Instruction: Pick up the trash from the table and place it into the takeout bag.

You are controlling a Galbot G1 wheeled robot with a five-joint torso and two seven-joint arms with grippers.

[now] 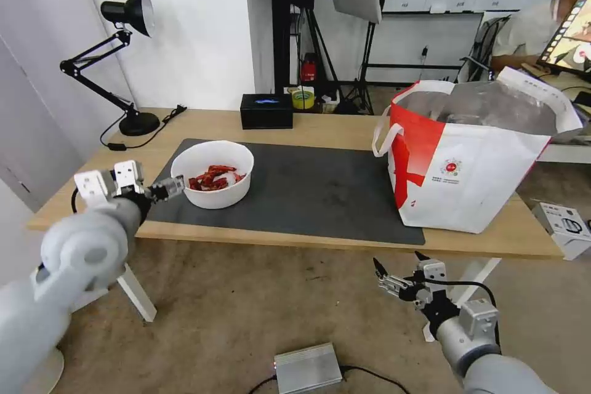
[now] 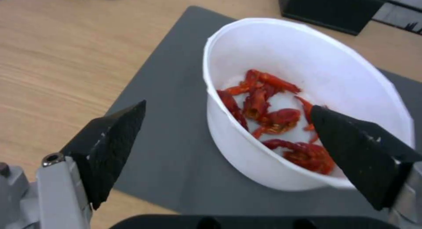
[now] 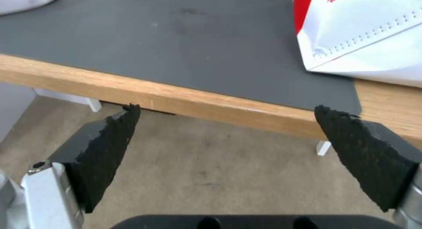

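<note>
left gripper (image 1: 175, 186) wide open right at the bowl's (image 1: 212, 173) left rim, bowl on the mat (image 1: 308, 191), bag (image 1: 468, 160) at the right end, right gripper (image 1: 397, 271) open too, just off the near table (image 1: 320, 126) edge

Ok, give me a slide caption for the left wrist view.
Open left gripper straddling the near rim of the white bowl of red scraps.
</note>
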